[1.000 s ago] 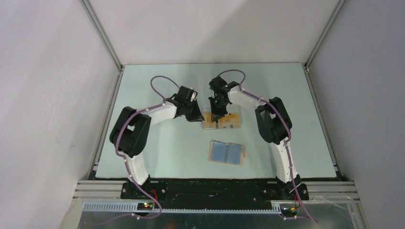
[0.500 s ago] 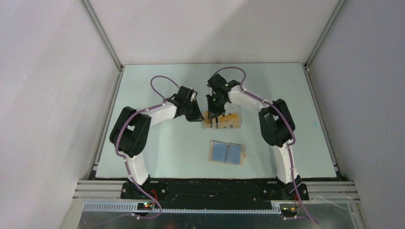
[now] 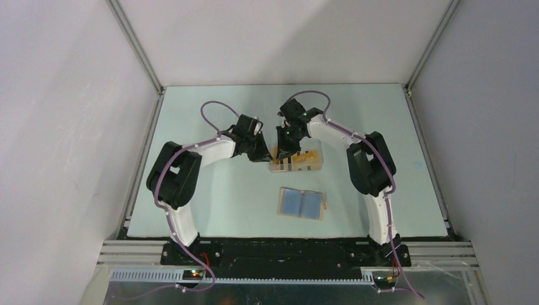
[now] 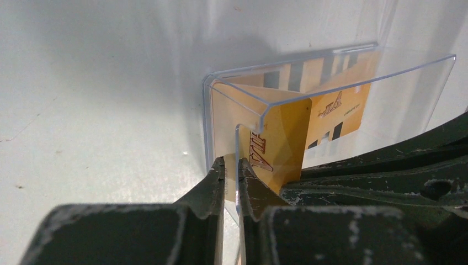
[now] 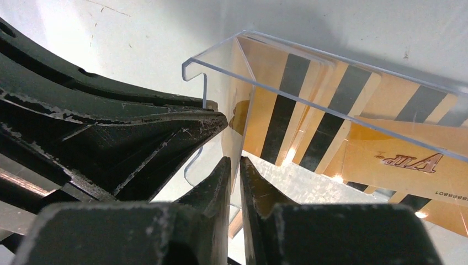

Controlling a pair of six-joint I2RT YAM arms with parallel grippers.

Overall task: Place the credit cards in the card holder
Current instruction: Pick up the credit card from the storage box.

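Pale green matte table (image 3: 210, 127), plain white walls (image 3: 63, 95). Left gripper (image 4: 230, 172) pinches the glossy clear tray (image 4: 386, 94) wall. Right gripper (image 5: 234, 168) is nearly shut at the same tray wall, beside the black-striped orange credit cards (image 5: 342, 94). Flat tan card holder (image 3: 302, 203) lies open, well apart from both.

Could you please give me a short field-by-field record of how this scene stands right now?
card holder: lies open on the table, blue panels up, nearer the arm bases than the tray
clear tray: farther out, both grippers at its left end
credit cards: orange-yellow, some with dark stripes, all inside the tray
left gripper: fingers closed on the tray's thin clear wall
right gripper: at the same end, fingers almost together; what they hold, if anything, is unclear
task state: no card visible in the holder yet
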